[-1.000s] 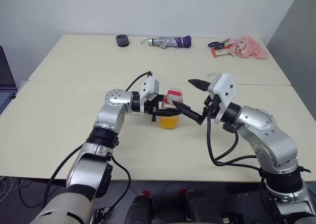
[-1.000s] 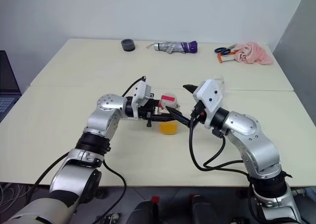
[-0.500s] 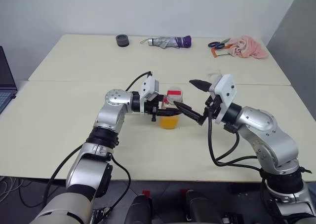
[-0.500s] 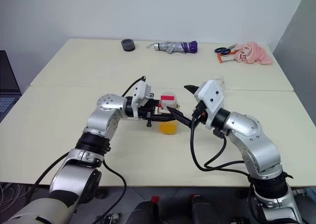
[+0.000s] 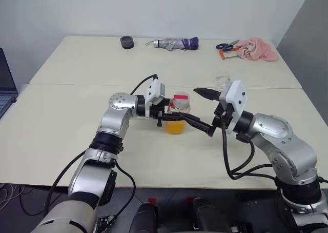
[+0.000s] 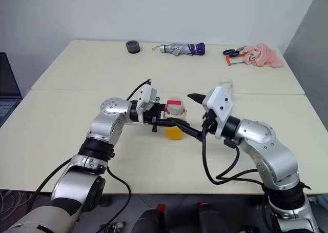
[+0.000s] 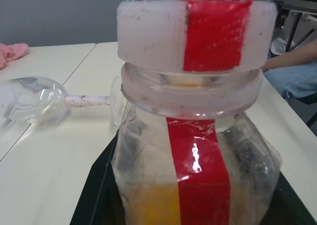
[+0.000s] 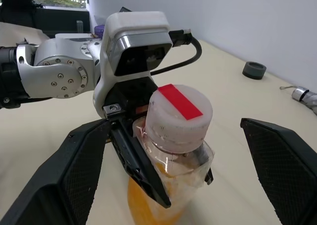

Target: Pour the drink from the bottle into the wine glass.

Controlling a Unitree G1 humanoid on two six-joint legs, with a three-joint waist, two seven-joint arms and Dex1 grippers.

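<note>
On cream table [image 5: 77, 125]: capped bottle [image 5: 178, 115] half-full of orange drink [image 5: 175, 126]; wine glass [image 7: 34, 100] empty

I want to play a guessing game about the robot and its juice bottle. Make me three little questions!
1. True or false: the cap is on the bottle.
2. Which gripper holds the bottle: A) left gripper B) right gripper?
3. Fill in: behind the right arm lies the wine ____.

Key: 1 true. 2 A; the right one is open, its fingers on either side of the cap. 3 glass.
</note>
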